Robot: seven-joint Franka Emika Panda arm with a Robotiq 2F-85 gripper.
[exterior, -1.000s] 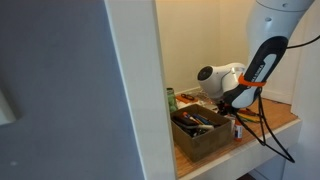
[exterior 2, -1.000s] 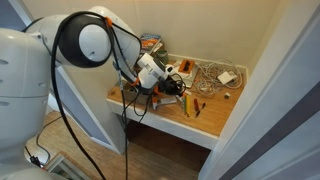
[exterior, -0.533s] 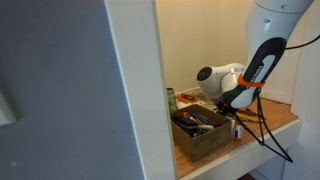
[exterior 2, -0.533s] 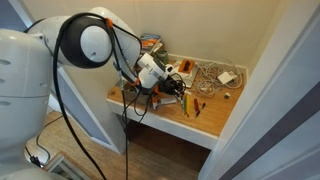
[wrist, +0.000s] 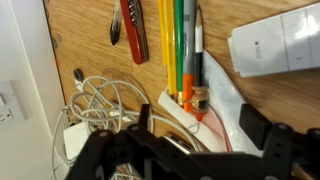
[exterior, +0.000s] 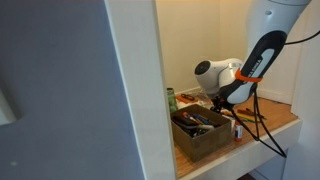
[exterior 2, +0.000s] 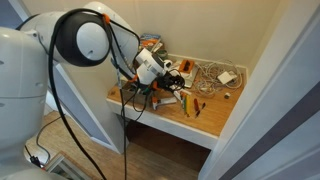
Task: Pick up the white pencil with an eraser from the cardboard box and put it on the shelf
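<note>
Wood shelf [exterior 2: 214, 122] under gripper [wrist: 198, 126]; fingers spread, gripping nothing. Slim stick [wrist: 176, 106] beside coloured pens [wrist: 180, 45], likely pencil, laid alongside them for tidy release. Box [exterior: 200, 130] near arm; placing step looks done.

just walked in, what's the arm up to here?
The Panda arm reaches into the alcove, its tool low over the wooden shelf, next to the cardboard box. The wrist view looks down on a row of coloured pencils and tangled white cables lying on the shelf. The tool is open and holds nothing.
</note>
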